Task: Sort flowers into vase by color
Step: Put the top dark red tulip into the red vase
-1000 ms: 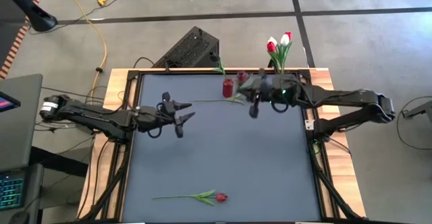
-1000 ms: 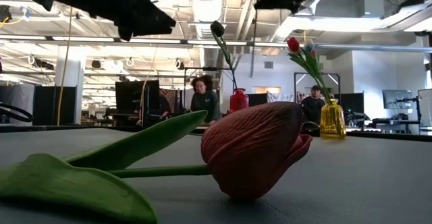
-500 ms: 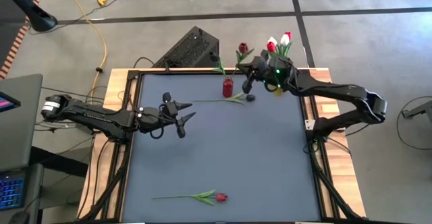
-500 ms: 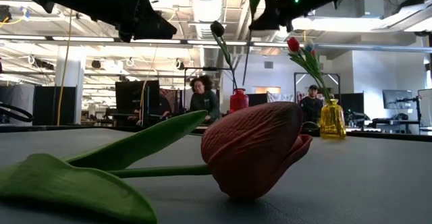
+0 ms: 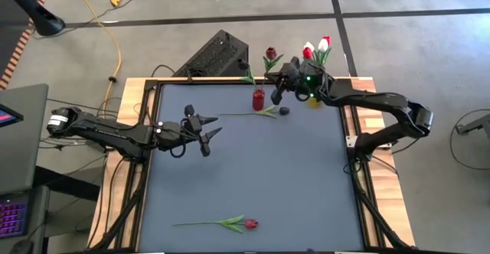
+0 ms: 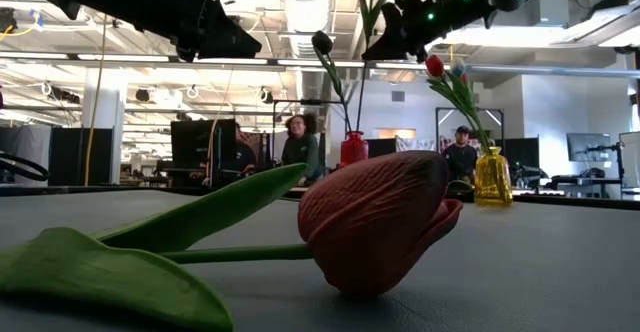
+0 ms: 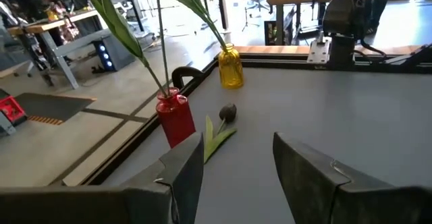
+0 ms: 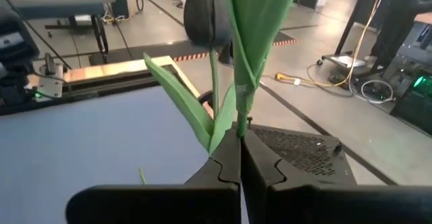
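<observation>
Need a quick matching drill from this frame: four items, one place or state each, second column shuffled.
Items:
1. red vase
2. yellow vase
3. right gripper
4. red tulip lying flat

Places or states:
A. near edge of the table, away from both vases
B. shut on a tulip stem
C. holds a dark-headed flower
D. holds red and white flowers

Pairs: 1-C, 2-D, 3-B, 4-A
</observation>
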Tool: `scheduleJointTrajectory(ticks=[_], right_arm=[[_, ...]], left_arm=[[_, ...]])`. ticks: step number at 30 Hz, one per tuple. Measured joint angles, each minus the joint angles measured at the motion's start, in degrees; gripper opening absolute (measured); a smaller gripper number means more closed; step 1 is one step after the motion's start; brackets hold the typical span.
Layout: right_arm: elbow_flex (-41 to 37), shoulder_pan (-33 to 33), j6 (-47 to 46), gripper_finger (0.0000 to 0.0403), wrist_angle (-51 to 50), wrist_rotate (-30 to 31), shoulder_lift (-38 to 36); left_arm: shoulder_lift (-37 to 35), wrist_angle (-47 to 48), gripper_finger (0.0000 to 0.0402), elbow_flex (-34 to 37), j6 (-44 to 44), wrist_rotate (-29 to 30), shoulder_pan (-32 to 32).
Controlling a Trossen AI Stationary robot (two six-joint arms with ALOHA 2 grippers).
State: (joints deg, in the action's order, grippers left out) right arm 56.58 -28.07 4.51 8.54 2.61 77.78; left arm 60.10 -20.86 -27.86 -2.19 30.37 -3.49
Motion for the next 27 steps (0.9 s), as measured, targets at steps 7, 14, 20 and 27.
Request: scheduleJointTrajectory(ticks=[7, 14, 20, 27], right_arm=[[0.0, -0.6, -0.2, 0.0028, 0.8, 0.0, 5.1], [0.0, -0.9, -0.1, 0.0052, 0.5, 0.0, 8.9], [0.0, -1.8, -1.4, 0.0076, -1.7, 0.3, 8.1], [0.0, -2.5, -1.5, 0.0132, -8.8, 0.3, 4.1]], left_arm=[[0.0, 0.0, 0.0169, 0.0, 0.0, 0.0, 0.0], [0.0, 0.0, 0.0169, 0.0, 0.0, 0.0, 0.0], [0.0, 0.0, 0.0169, 0.0, 0.0, 0.0, 0.0], [0.0, 0.0, 0.0169, 0.0, 0.0, 0.0, 0.0]])
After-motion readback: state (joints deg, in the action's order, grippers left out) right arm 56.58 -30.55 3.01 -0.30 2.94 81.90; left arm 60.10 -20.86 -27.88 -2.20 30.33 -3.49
